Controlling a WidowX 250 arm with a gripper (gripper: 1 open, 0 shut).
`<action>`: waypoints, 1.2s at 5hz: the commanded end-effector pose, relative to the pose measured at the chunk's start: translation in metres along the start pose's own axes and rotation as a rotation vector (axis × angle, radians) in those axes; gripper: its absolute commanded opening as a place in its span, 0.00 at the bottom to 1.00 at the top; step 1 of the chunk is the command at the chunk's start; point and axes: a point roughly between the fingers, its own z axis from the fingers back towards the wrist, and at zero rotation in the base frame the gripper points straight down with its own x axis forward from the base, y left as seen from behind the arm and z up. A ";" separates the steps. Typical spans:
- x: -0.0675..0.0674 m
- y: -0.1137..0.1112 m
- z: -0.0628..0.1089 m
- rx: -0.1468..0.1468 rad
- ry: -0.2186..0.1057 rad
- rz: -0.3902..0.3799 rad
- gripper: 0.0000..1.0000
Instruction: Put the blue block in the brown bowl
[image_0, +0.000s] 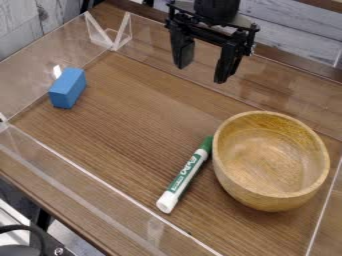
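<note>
While only the one camera view is to hand, it takes in the whole work area from above and in front. Blue block (67, 87): small, matte, bright blue, rectangular and longer than wide, lying flat on the table at far left, well apart from everything else. Brown bowl (271, 160): round, light wood with visible grain and a thick rim, upright at lower right, nothing inside it. Marker (185, 174): slim, white barrel with green band and cap end, lying at a diagonal, its upper tip just beside the bowl's left rim. Gripper (205, 55): black, hanging over the back middle of the table, fingers pointing down and spread wide, nothing between them, clear of the block and bowl. Table (134, 130): dark wood-grain top, smooth, faintly glossy. Clear acrylic walls (80, 190) fence the surface; their edges catch light, and the panes themselves are hard to trace. Room beyond is pale and blurred. Arm above the gripper is cut off by the top edge.
</note>
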 end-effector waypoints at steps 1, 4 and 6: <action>-0.002 0.005 -0.005 0.002 0.014 0.011 1.00; -0.023 0.098 0.006 0.028 -0.053 0.182 1.00; -0.033 0.145 0.002 0.038 -0.093 0.287 1.00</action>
